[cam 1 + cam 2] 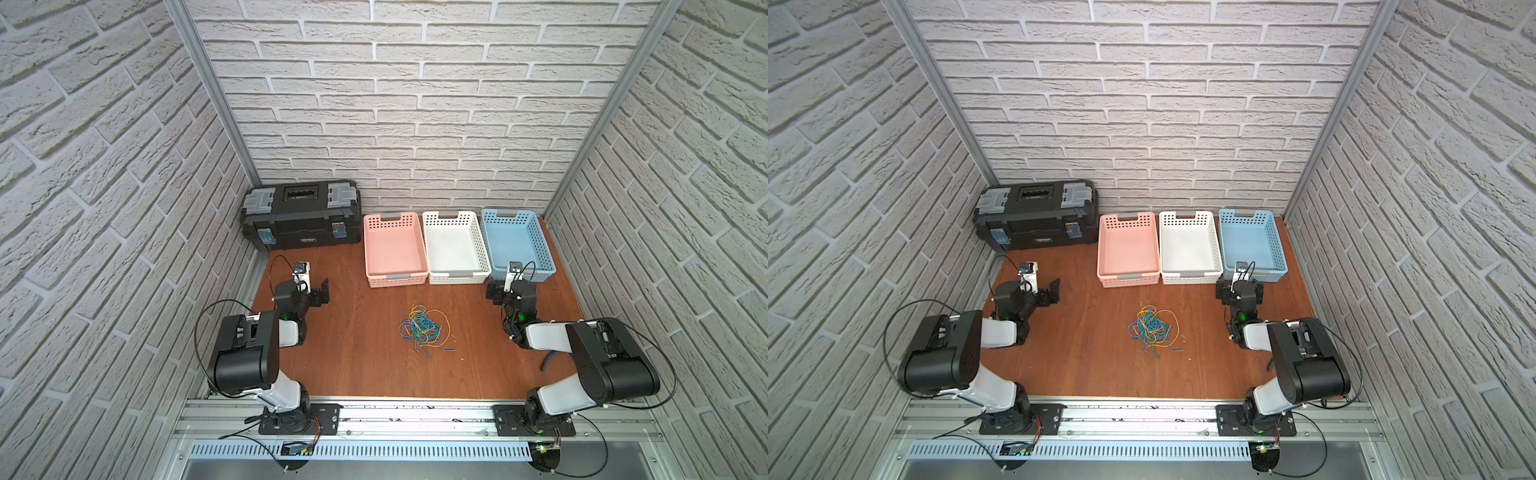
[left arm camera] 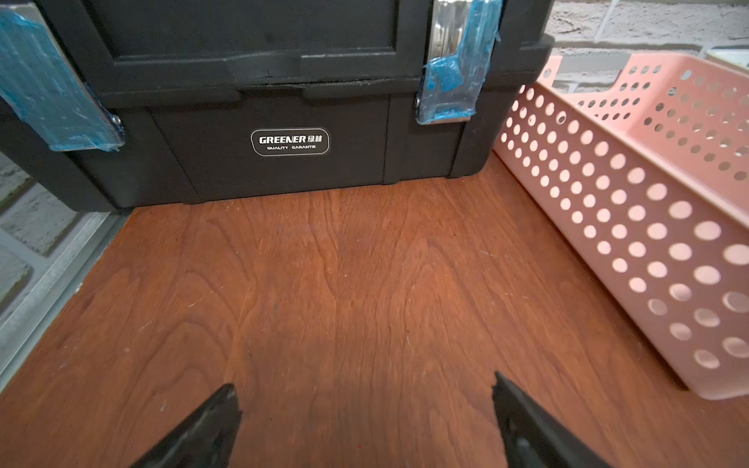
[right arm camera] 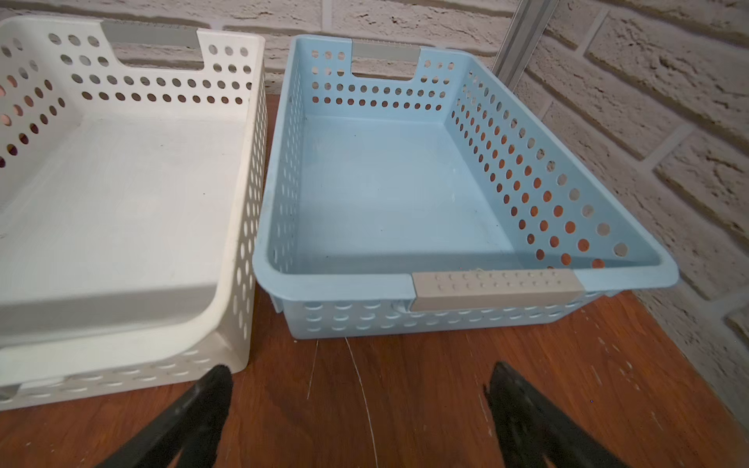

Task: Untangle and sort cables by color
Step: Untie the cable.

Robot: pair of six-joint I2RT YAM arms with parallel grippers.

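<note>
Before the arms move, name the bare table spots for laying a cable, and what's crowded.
Bare wood: the wide band between the cables and the near rail; the stretch between the cables and the left gripper; a strip between the cables and the pink basket. Crowded: the back edge, with toolbox, white basket and blue basket too.

Blue basket [image 3: 344, 283] just beside white basket [image 3: 239, 251], brick wall [image 3: 648, 121] behind, black jaws spread wide above wooden tabletop [image 3: 405, 389]

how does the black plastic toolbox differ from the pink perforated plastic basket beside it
The black plastic toolbox is shut, the pink perforated plastic basket open-topped and empty. The toolbox has solid walls and stands taller; the basket's walls are holed. Both rest on the wooden tabletop.
</note>
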